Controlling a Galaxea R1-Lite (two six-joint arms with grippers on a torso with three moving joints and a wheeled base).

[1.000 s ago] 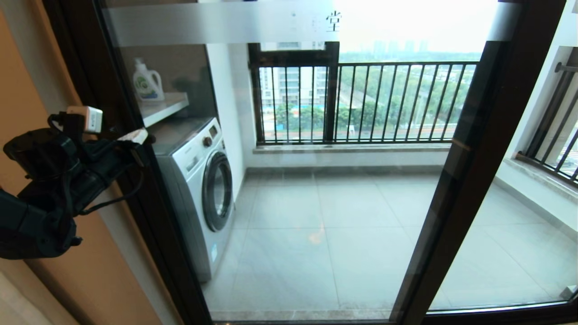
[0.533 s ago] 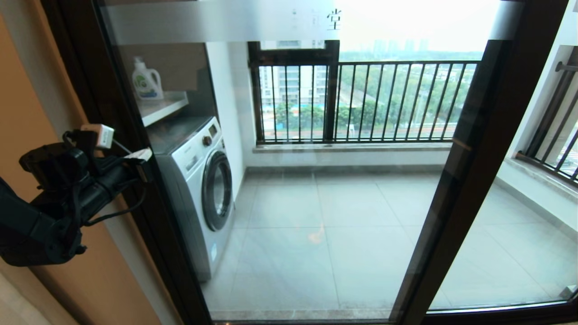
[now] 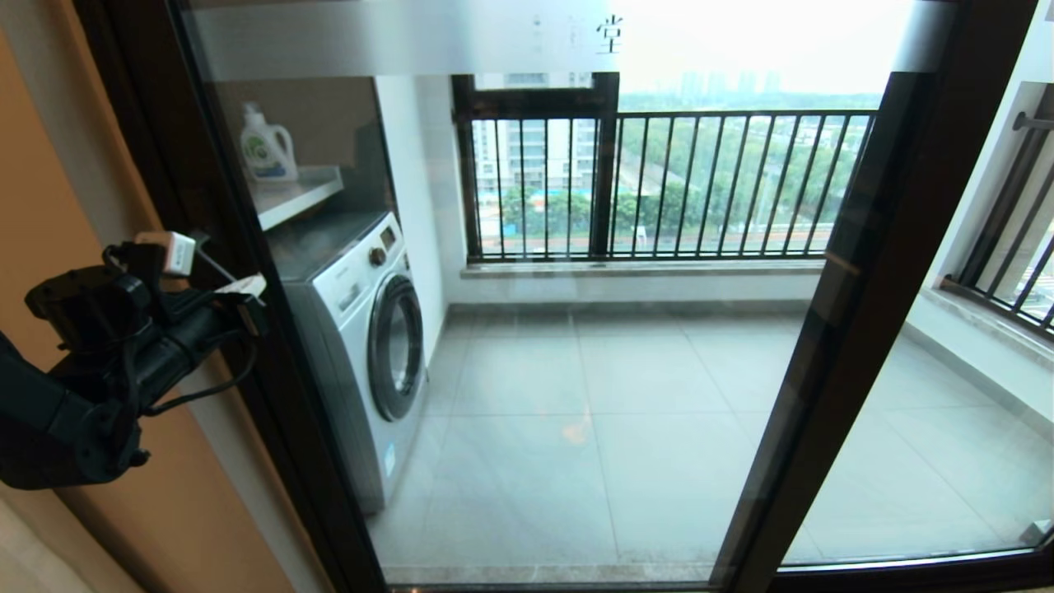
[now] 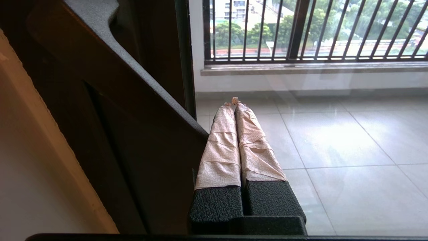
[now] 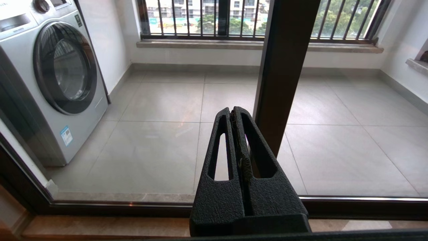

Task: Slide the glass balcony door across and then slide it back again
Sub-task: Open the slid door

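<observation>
Beyond the glass lies a tiled balcony with a washing machine (image 3: 366, 346) on the left, a detergent bottle (image 3: 268, 147) on the shelf above it, and a railed outer window (image 3: 659, 185) at the far side.

Left gripper (image 4: 234, 100) sits at the left of the scene, its two tape-wrapped fingers (image 4: 220, 147) clenched together on nothing. From the wrist camera they lie just beside the black bar handle (image 4: 110, 77), on its right, pointing along the pane; whether they touch the handle or the glass cannot be told. From the head camera the arm hangs against the dark left upright, with an orange-tan wall (image 3: 49, 189) further left.

That upright belongs to the glass balcony door (image 3: 576, 395), which spans from the left edge of the opening to a second dark upright (image 3: 856, 313) right of centre.

Right gripper (image 5: 234, 112) is out of the head view; its own camera shows it low and near, its fingers pressed together empty, aimed at the foot of that second upright.

The risk, as a judgement: closed fingers offer only a push against the handle's side. If they ride up or slip past the bar's sloped face, they would skid along the glass and the door would not move. Pushing off-axis could also bind the panel in its track.
</observation>
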